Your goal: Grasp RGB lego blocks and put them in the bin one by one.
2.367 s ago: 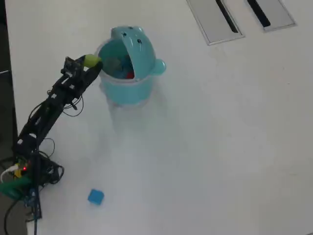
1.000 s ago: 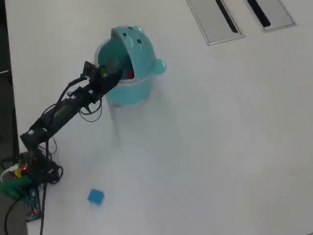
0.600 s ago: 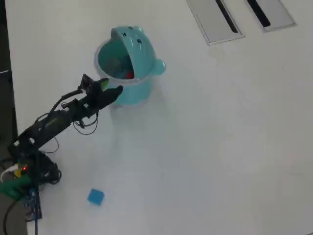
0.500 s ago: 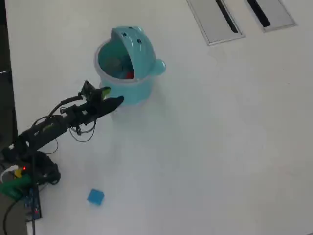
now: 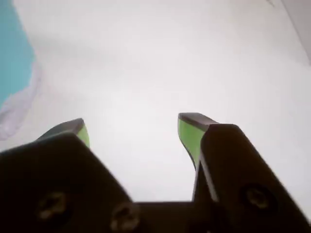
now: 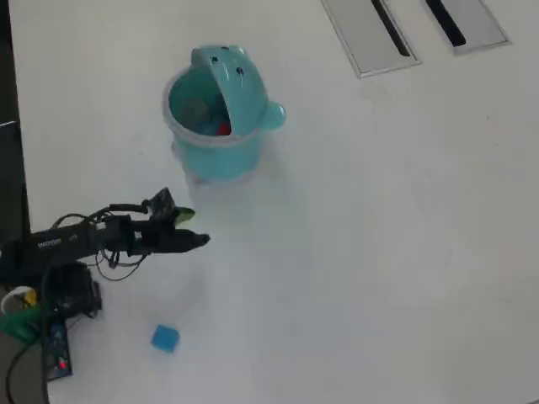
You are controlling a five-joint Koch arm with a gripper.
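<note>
A: Blocks first. Where are they?

B: Blue block [image 6: 165,338] lies alone on the white table [image 6: 362,252], lower left of the overhead view, just right of the arm's base electronics [image 6: 52,337]. Red block [image 6: 223,129] sits inside the bin [image 6: 221,156], showing against the inner wall under the raised flap [image 6: 229,76]. Beside it in the bin is a dull greyish-green patch; cannot tell whether that is the yellow-green block.

A: Bin position?

B: Upright, upper left of centre, side knob [image 6: 274,114] pointing right. In the wrist view only a teal sliver of it [image 5: 13,53] shows at the left edge.

A: Gripper?

B: Gripper [image 6: 192,227] lies between the bin and the blue block, apart from both, arm stretched out low from the left edge and pointing right. Wrist view: gripper [image 5: 133,128] jaws stand apart, green-lined fingertips [image 5: 190,130] with bare table showing in the gap. Holding nothing.

A: Anything in the way?

B: Bare table between the gripper and the blue block. Loose cables [image 6: 114,265] hang under the arm. Two grey recessed panels with dark slots [image 6: 370,34] are at the top right, well apart from everything else.
</note>
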